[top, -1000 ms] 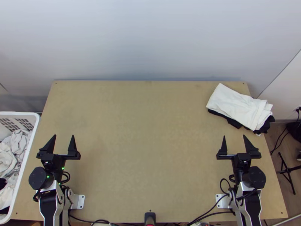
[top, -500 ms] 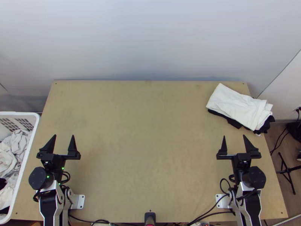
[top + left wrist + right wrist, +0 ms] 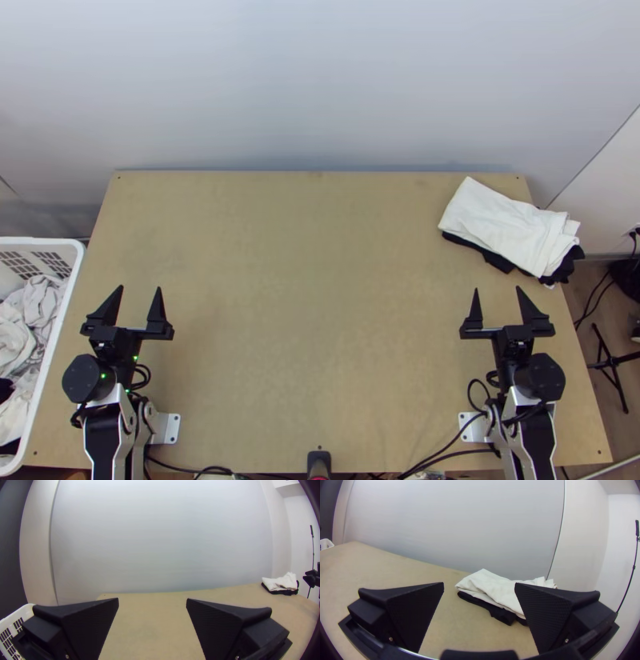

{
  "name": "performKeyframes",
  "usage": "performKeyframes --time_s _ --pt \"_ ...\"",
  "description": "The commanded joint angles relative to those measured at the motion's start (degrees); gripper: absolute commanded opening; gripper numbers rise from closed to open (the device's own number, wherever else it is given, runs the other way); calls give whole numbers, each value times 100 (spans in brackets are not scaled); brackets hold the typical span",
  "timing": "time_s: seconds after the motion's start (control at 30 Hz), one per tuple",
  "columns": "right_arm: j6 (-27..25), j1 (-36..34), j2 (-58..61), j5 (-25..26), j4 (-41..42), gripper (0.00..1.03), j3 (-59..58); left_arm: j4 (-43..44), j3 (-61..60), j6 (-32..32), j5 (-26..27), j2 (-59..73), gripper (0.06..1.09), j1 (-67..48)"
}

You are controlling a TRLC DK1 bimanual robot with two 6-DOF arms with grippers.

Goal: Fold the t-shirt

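Observation:
My left gripper (image 3: pixel 140 289) stands open over the table's left part, beside the basket; in the left wrist view, nothing lies between the fingers of this gripper (image 3: pixel 152 600). Over the right part, my right gripper (image 3: pixel 497 290) is open too, nearer the table's front than the cloths; its own wrist view shows the gripper (image 3: pixel 479 584) with its fingers wide apart. A folded white cloth (image 3: pixel 504 226) lies on a black cloth (image 3: pixel 490 256) at the table's back right corner. Whether either is a t-shirt I cannot tell. More light cloths (image 3: pixel 28 320) lie bunched in the basket.
The white basket (image 3: pixel 66 300) stands against the left edge of the wooden table (image 3: pixel 312 304). A wall rises behind the table. Cables (image 3: pixel 448 448) run along the front edge, and a black stand (image 3: pixel 612 360) is on the floor at the right.
My left gripper has shifted very slightly to the right. The right arm and the cloths have kept still.

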Motion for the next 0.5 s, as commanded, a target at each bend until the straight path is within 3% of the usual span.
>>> performKeyframes --time_s 0.0,0.47 --pt "-1 9 1 1 1 99 1 -75 35 -5 -1 1 105 -40" --pt "-1 18 1 1 1 99 1 -40 17 -13 8 -8 105 -128"
